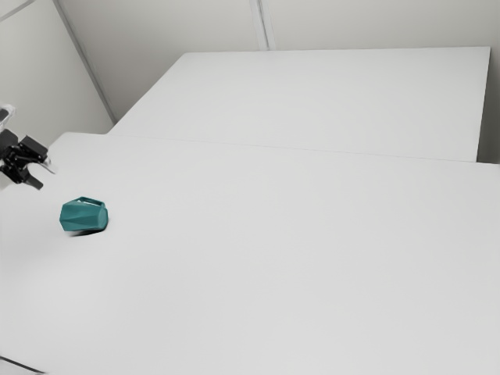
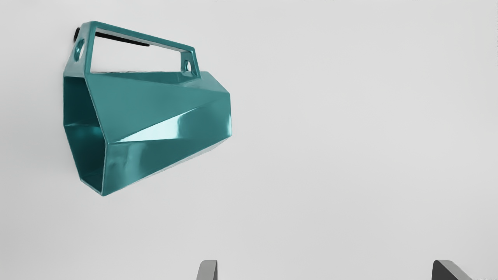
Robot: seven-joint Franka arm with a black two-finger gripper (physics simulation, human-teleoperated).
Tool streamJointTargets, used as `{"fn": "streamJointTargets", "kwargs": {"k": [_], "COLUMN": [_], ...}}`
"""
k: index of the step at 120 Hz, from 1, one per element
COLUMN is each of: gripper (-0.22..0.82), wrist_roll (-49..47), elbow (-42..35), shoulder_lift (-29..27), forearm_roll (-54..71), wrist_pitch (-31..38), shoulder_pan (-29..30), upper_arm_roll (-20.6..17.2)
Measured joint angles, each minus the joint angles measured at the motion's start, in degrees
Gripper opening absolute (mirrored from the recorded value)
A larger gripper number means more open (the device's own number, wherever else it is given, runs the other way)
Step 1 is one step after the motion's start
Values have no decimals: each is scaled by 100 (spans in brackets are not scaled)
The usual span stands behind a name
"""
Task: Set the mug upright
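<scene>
My black gripper [image 1: 44, 176] hangs above the table near the exterior view's left edge, up and to the left of the mug there. The teal faceted mug [image 1: 84, 216] lies on its side on the white table, its mouth toward the exterior view's right. In the wrist view the mug [image 2: 163, 112] shows its dark hollow mouth at one end and an angular handle along its side. The two fingertips of the gripper [image 2: 325, 268] stand wide apart with nothing between them, clear of the mug.
The white table [image 1: 273, 258] stretches from the mug toward the exterior view's right. Behind it lies another white surface [image 1: 312, 101]. A thin dark cable or edge [image 1: 22, 364] crosses the exterior view's lower left corner.
</scene>
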Motion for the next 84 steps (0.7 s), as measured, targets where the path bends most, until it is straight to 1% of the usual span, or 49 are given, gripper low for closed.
{"fn": "streamJointTargets", "kwargs": {"k": [15, 30, 38, 53, 84], "gripper": [60, 60, 60, 60, 60], "wrist_roll": [351, 639, 770, 980, 1297], "elbow": [191, 214, 215, 213, 111], "shoulder_lift": [453, 716, 857, 1018, 1189], "forearm_roll": [-176, -288, -330, -379, -524], "wrist_pitch": [50, 167, 264, 445, 622], "shoulder_pan": [532, 874, 958, 1055, 1215], "upper_arm_roll": [-462, -757, -882, -1019, -1025]}}
